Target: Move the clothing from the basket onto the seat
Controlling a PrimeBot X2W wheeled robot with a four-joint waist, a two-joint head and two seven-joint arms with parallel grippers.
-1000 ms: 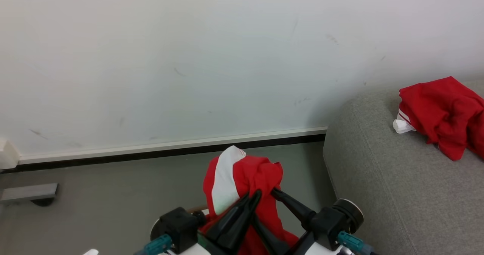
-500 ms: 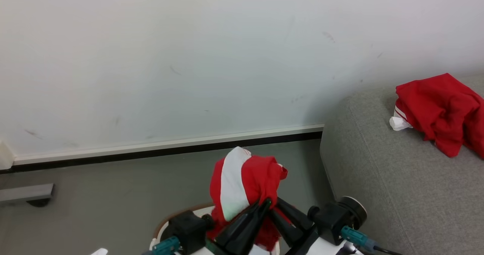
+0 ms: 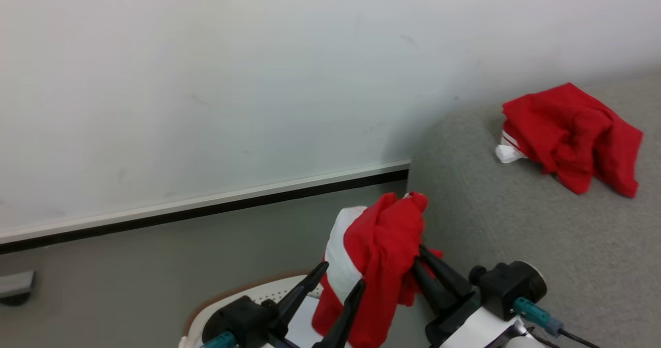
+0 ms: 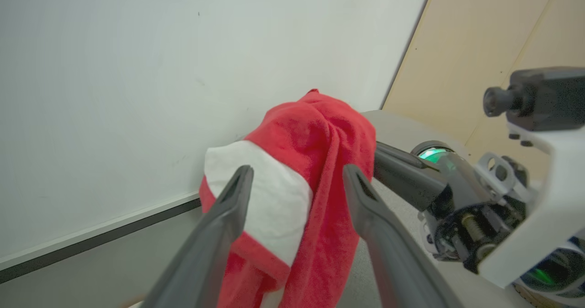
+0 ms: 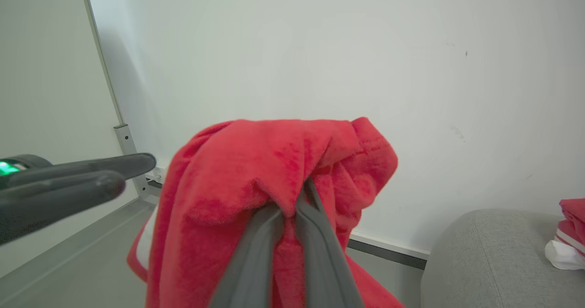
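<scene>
Two garments: held garment (image 3: 379, 244), 6 o'clock, clamped by right fingers (image 3: 424, 255); loose garment (image 3: 568, 131) on seat (image 3: 490, 224), 2 o'clock. One basket (image 3: 273, 287). Left fingers (image 3: 356, 292) spread wide, empty.

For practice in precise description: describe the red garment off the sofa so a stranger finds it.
Find the grey sofa; beside its end, above the basket, hangs a red garment with a white panel. Unlike the red heap on the sofa, it is pinched in the right claw.

Head camera looks down; 2 wrist cameras (close) share the clothing (image 4: 320, 161).
</scene>
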